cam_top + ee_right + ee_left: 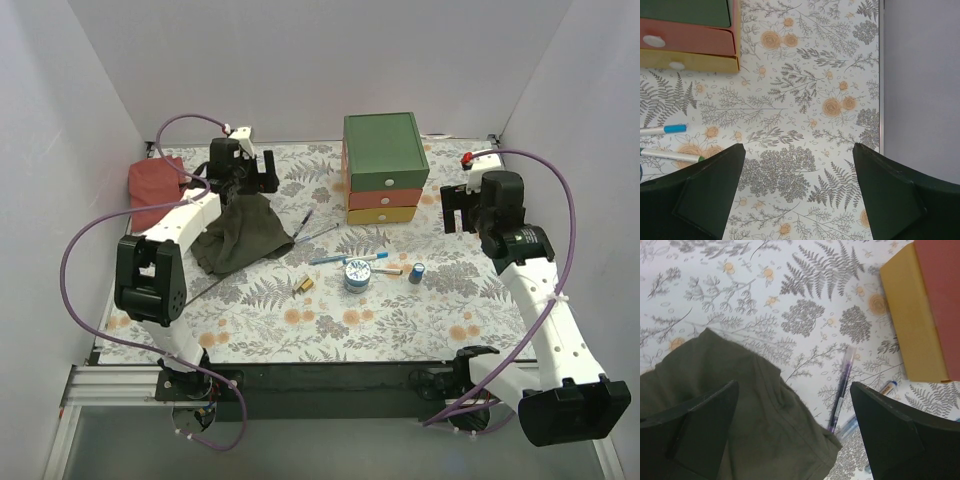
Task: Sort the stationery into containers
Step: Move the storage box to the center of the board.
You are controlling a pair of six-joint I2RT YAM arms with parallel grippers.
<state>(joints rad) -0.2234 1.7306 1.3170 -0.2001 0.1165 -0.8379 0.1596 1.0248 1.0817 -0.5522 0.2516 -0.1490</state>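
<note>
Stationery: all loose on the table (300, 330), in front of the chest (385, 150), none in a drawer
- purple pen (842, 387) and silver pen (318, 235) lie slanted, side by side, just off the right edge of the green cloth (240, 235); left of the chest's front
- blue-cap marker (350, 258) lies roughly crosswise, in front of the chest
- green-cap marker (672, 155) just nearer than that one, about parallel to it
- tin (357, 274) sits flat, touching or just beside both markers; cannot tell which
- blue cylinder (416, 272) upright, right of the tin, apart from it
- brass piece (304, 285) alone, left of the tin, near the cloth's near corner

Chest: far centre of the table, green top. Green drawer (388, 183) over red drawer (385, 198) over yellow drawer (382, 214); all three look pushed in. White knobs (653, 41) face the arms

Left gripper (793, 387): jaws spread wide, grasping nothing. Hangs over the green cloth's right edge; the purple pen shows between the fingers on the table below

Right gripper (799, 147): jaws spread wide, nothing between them. Over bare table to the right of the chest, near the right wall; markers at the left edge of its view

Red cloth (155, 185): bunched at the far left corner, behind the left arm
</note>
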